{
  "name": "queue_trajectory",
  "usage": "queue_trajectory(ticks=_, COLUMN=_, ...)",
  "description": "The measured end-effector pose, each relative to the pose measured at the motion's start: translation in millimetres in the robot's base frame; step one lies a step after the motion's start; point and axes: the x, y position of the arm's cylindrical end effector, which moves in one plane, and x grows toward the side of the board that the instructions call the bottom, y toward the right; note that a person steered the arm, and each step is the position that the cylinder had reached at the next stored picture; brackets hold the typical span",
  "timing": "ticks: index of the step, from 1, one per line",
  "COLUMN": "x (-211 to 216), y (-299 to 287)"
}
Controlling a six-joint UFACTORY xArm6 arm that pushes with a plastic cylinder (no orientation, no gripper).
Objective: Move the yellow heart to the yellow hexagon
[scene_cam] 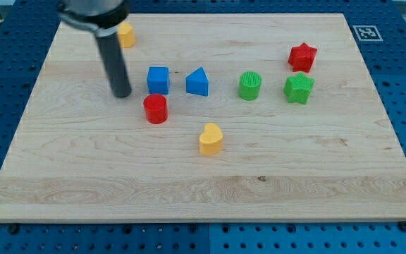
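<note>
The yellow heart (211, 139) lies near the middle of the wooden board (273, 183). The yellow hexagon (126, 34) sits at the view's top left, partly hidden behind my rod. My tip (121, 94) rests on the board left of the blue cube (158, 80) and up-left of the red cylinder (156, 109). The tip is well left of and above the yellow heart, and below the yellow hexagon. It touches no block.
A blue triangular block (198, 82) lies right of the blue cube. A green cylinder (249, 85), a green star (299, 88) and a red star (302, 56) stand toward the view's right. Blue pegboard surrounds the board.
</note>
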Motion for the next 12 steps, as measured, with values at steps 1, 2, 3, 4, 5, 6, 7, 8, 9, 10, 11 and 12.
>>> queue_trajectory(ticks=1, x=51, y=-14)
queue_trajectory(ticks=2, x=104, y=17)
queue_trajectory(ticks=3, x=123, y=90)
queue_trajectory(ticks=4, x=123, y=179)
queue_trajectory(ticks=5, x=123, y=214)
queue_trajectory(ticks=6, x=123, y=214)
queue_trajectory(ticks=7, x=112, y=214)
queue_trajectory(ticks=8, x=98, y=207)
queue_trajectory(ticks=9, x=97, y=184)
queue_trajectory(ticks=10, x=94, y=156)
queue_trajectory(ticks=11, x=94, y=138)
queue_trajectory(ticks=12, x=94, y=150)
